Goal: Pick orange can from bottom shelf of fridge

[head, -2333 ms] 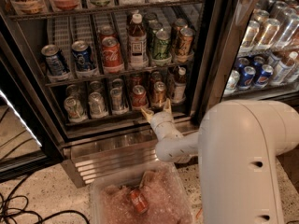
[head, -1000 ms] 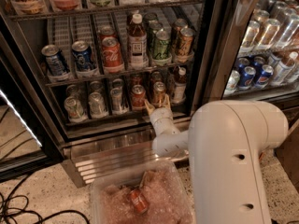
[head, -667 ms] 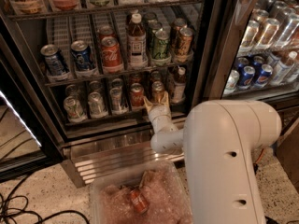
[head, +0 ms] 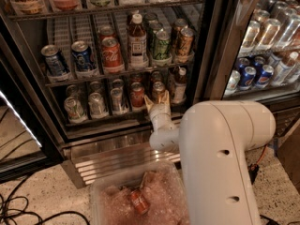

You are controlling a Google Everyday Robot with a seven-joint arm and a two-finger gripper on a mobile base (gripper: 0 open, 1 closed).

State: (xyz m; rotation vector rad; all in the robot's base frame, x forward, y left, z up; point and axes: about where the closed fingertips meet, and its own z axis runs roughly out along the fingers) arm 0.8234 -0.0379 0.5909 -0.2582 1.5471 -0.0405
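Reaching into the fridge (head: 219,46), my end effector (head: 157,101) hovers at the bottom shelf (head: 105,119), fingers spread and empty, just in front of the orange can (head: 158,89). An off-centre close could knock it over or clip the red can (head: 137,95) on its left.

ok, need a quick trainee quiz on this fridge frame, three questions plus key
1. True or false: the hand is at the front of the bottom shelf, right before the orange can.
2. Which stands beside the orange can on that shelf? A. blue can B. redder can C. green can
3. Fill in: the lone can lying in the ice tub is ___.
Key: 1 true; 2 B; 3 red.
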